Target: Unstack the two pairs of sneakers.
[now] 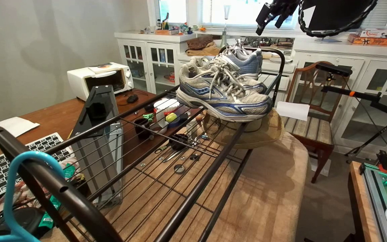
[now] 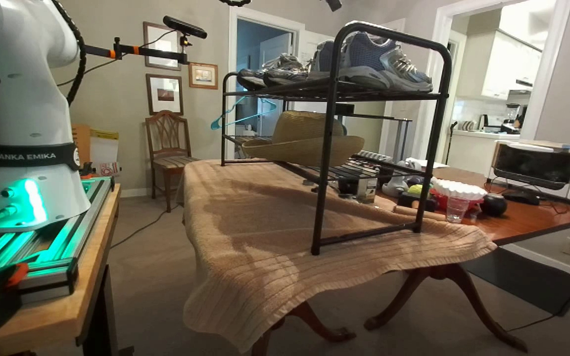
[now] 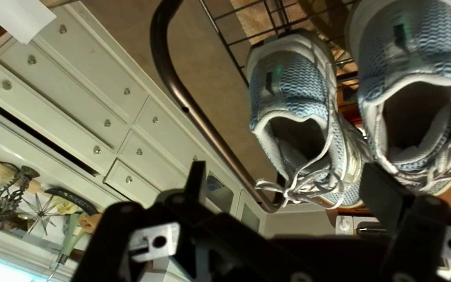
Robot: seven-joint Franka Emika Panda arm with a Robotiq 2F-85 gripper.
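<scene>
Two pairs of worn running shoes stand on the top shelf of a dark metal rack. The grey-and-white pair with blue trim faces an exterior view, one shoe mostly hidden behind the other; it also shows at the rack's far end. The bluish mesh pair stands right beside it. In the wrist view, the bluish shoes show heels and openings, side by side. My gripper is open and empty, above and apart from the shoes; its fingers spread wide.
A straw hat sits on the lower shelf. A light-blue hanger hangs on the rack's end. The rack's raised end bar stands beside the bluish shoes. A toaster oven and small items share the table.
</scene>
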